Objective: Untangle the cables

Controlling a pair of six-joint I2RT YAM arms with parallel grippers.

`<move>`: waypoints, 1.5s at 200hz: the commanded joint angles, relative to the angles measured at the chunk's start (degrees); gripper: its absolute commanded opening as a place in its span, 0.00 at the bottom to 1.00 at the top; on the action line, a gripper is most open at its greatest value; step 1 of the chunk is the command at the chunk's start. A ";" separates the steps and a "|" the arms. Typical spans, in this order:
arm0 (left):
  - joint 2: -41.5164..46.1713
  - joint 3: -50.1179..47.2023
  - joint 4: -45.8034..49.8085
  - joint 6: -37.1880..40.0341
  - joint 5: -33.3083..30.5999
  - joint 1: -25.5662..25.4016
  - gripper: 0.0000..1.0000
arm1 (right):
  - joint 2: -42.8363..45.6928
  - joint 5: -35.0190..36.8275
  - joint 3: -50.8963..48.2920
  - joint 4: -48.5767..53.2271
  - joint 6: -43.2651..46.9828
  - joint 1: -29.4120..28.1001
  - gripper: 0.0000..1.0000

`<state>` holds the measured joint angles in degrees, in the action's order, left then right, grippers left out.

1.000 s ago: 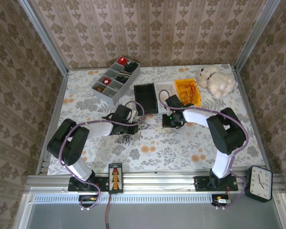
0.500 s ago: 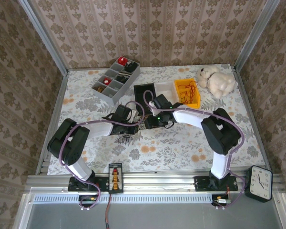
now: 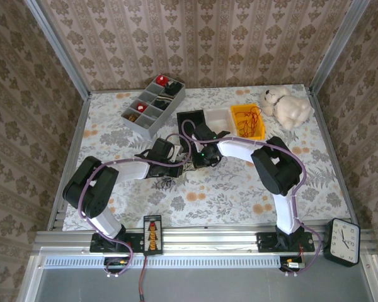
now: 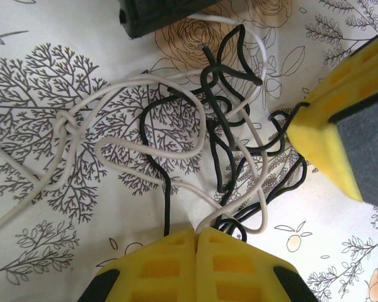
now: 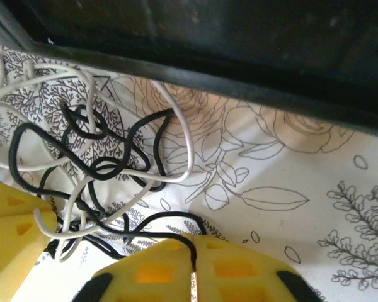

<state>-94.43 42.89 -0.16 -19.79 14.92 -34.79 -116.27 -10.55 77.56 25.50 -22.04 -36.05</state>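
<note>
Since the thin whitish cord [image 4: 145, 82] and thin black cord [image 4: 166, 201] interloop, the left gripper [image 4: 195, 238] seemingly pinches the whitish one and the right gripper [image 5: 192, 244] the black, ready to separate them.

Smooth plastic-sheathed cables [image 4: 213, 126], matt plastic fingers [image 4: 167, 267]

Back wall [image 3: 195, 38], left wall [image 3: 19, 113] and right wall [image 3: 365, 113]: beige damask wallpaper with vertical stripes. Aluminium posts [image 3: 57, 47] at the rear corners. Table [image 3: 227, 195]: white floral cloth. Aluminium rail [image 3: 208, 239] along the near edge. Lighting is even.
</note>
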 commanded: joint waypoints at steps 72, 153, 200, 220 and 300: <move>9.61 -10.01 -6.79 -8.64 -6.39 7.23 0.00 | 16.77 12.16 -25.27 -5.85 -19.67 16.06 0.00; 12.32 -13.07 -6.06 -20.46 -17.48 13.49 0.00 | 33.19 22.64 -32.62 -1.74 -28.51 20.87 0.00; 15.06 -12.64 -0.94 -20.06 -23.59 14.19 0.00 | 45.01 29.06 -33.15 2.71 -28.70 29.64 0.01; 15.87 -12.55 3.14 -23.14 -28.45 14.74 0.00 | 49.12 30.54 -32.49 3.77 -27.46 34.99 0.02; 15.48 -13.48 -4.76 -18.88 -20.76 14.62 0.21 | 51.93 16.58 -29.11 -2.24 -19.18 42.58 0.04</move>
<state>-79.11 30.06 -1.04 -41.39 -9.41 -19.84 -64.47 13.30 45.80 26.26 -45.65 6.72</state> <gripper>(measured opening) 0.213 0.049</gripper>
